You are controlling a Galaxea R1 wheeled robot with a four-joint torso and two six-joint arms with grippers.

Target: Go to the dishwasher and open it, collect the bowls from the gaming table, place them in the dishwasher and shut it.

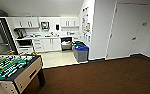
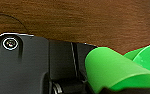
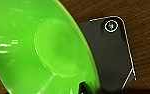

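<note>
Green bowl (image 3: 48, 47) large at right claw and another green bowl (image 2: 111, 70) at left claw, grips untellable; light, stiff, slick plastic, best pinched at rim; dishwasher (image 1: 66, 43) open under far bench.

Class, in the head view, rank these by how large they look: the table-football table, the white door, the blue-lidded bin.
1. White door
2. Table-football table, though nearness enlarges it
3. Blue-lidded bin

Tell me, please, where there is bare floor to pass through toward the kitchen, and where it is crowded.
The brown carpet between the football table and the white wall is bare. The pale kitchen floor narrows between the cabinets and the bins, where it is crowded.
</note>
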